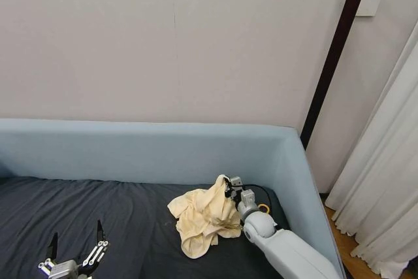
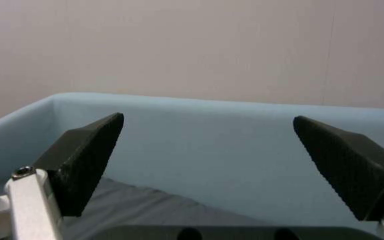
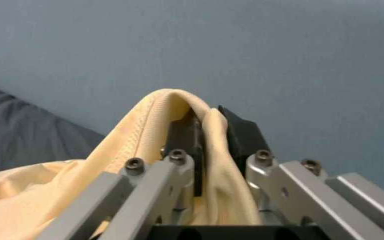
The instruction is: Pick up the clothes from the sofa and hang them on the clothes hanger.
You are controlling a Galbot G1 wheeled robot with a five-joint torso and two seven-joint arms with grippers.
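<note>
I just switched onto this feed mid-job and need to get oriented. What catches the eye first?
The pale yellow garment lies on the dark sofa seat near its right end, with one fold pinched up by the shut right pincer. The left pincer sits open over the seat's left part, holding nothing.

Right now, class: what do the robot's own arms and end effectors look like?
The left end effector has two black wedge-shaped fingers with textured faces, on silver metal links. The right end effector has the same black fingers on bolted silver linkages. The right arm is smooth pale grey with rounded joints, an orange ring and a black cable.
</note>
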